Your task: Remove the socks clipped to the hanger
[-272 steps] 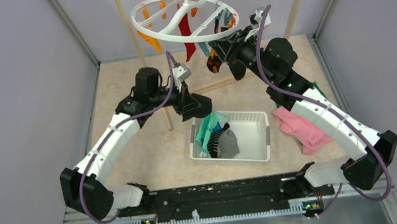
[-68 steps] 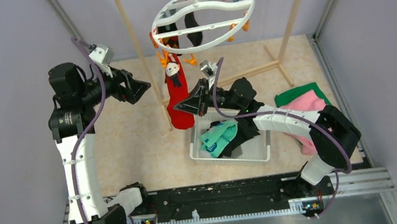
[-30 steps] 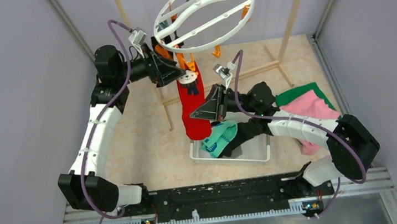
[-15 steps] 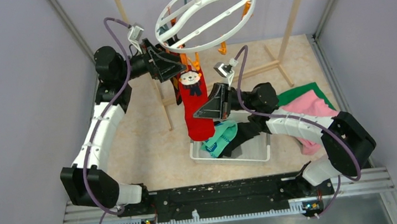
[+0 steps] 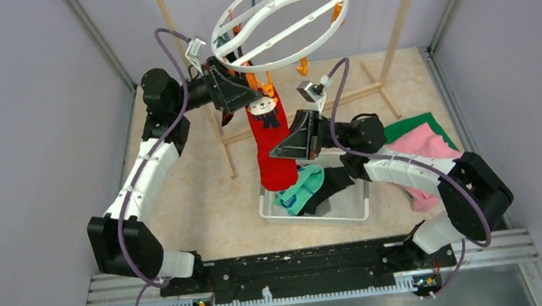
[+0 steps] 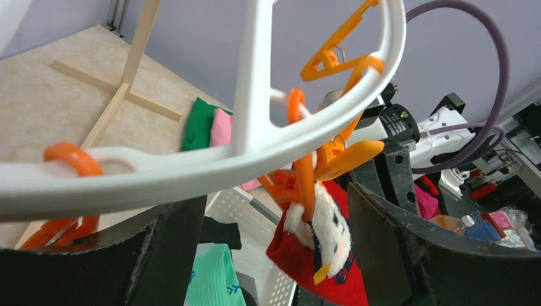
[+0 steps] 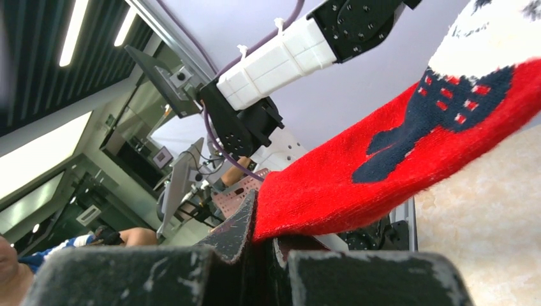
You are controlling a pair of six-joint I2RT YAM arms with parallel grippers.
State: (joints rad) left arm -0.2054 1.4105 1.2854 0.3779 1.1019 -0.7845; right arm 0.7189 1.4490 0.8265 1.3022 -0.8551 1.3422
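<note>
I see 3 plain lavender-grey walls (image 5: 13, 112) enclosing a beige marbled floor (image 5: 189, 199). A wooden rack frame (image 5: 405, 6) stands against the back wall. In the right wrist view, 2 ceiling light strips (image 7: 75, 32) are lit overhead.

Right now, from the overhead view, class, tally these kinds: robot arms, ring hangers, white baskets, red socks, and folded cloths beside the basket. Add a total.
Robot arms: 2, left arm, right arm
Ring hanger: 1
White basket: 1
Red sock: 1
Folded cloths: 2, pink cloth, green cloth
Total: 7
</note>
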